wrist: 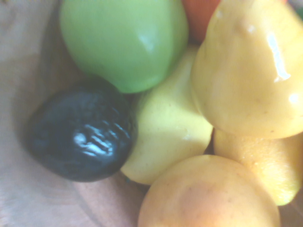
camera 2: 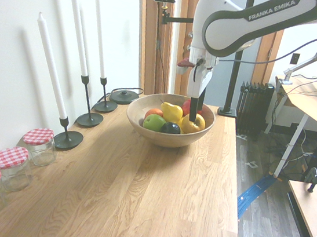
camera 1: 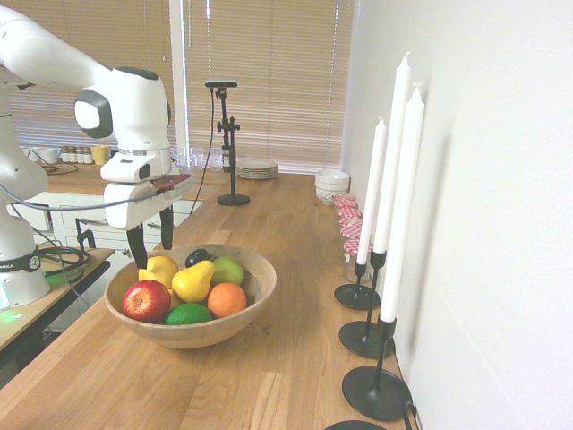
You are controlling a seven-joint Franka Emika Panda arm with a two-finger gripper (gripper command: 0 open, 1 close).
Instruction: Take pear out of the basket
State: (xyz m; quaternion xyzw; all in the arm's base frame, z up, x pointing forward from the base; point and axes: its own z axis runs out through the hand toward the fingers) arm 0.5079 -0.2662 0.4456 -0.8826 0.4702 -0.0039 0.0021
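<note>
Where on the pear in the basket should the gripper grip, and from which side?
Grip the pear across its round middle, coming straight down from above. The basket wall and neighbouring fruit block its sides; only its top is exposed, just to one side of the open gripper.

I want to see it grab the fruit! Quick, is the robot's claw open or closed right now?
End effector: open, holding nothing, its fingers down at the rim of the basket, above the round yellow fruit beside the pear.

Light wooden bench (camera 1: 269, 376) along a white wall. Carrying the basket (camera 1: 255, 296) full of fruit, black candlesticks (camera 1: 376, 390) with tall white candles by the wall, glass jars (camera 2: 39, 145) with red-checked lids, stacked plates (camera 1: 256, 168) further back.
</note>
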